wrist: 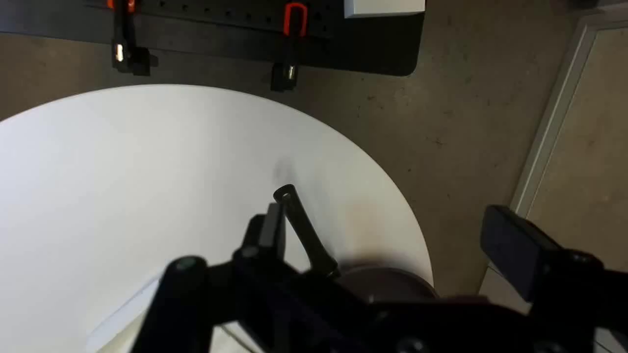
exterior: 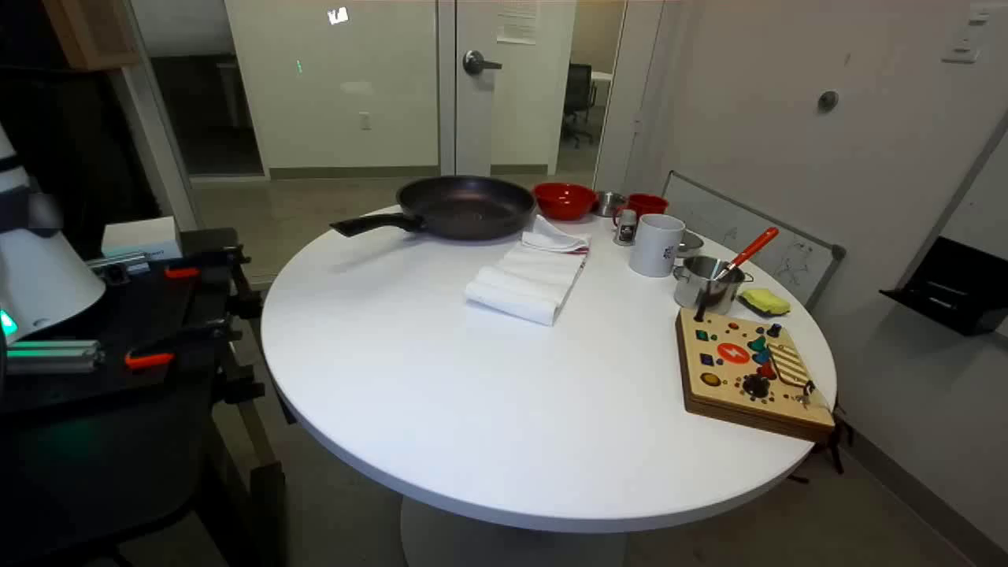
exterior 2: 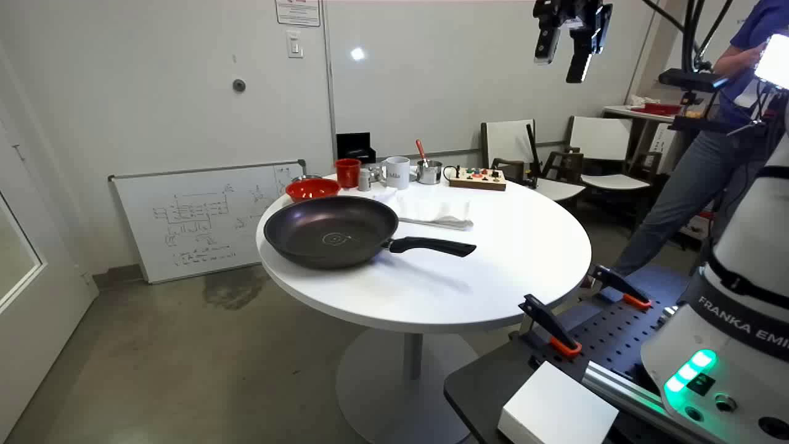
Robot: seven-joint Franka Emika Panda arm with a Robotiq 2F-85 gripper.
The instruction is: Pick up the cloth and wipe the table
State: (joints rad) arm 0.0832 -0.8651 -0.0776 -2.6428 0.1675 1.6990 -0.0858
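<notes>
round white counter [exterior: 441,370]: smooth-topped, by far the biggest surface here.

black stand [exterior: 102,472]: just beside the counter, gap between; carries the white arm base [exterior 2: 678,336], lit green.

dark frying pan [exterior 2: 330,231]: upright on the counter by the rim, handle [exterior 2: 431,246] turned to the stand side.

white cloth [exterior: 524,279]: on the counter, beside the pan, folded into a long flat strip; thin reddish stripe at one edge. one end lies close to the pan; cannot tell if they touch.

wooden board [exterior: 732,374]: knobs and switches on its face; at the rim, well apart from the cloth.

jaws: high over the counter in an exterior view, spread wide. in the wrist view the pan's handle shows below, between the two sides.

red bowl [exterior: 565,203]: just beside the pan.

white mug [exterior: 654,248]: upright, across the cloth from the pan.

steel pot [exterior: 713,293]: near the mug; red-handled tool [exterior: 752,246] slants out.

red cup [exterior: 647,205]: near the mug, partly hidden in an exterior view.

yellow sponge [exterior: 764,301]: just beside the pot.

small shaker [exterior: 626,228]: upright, just beside the mug.
</notes>
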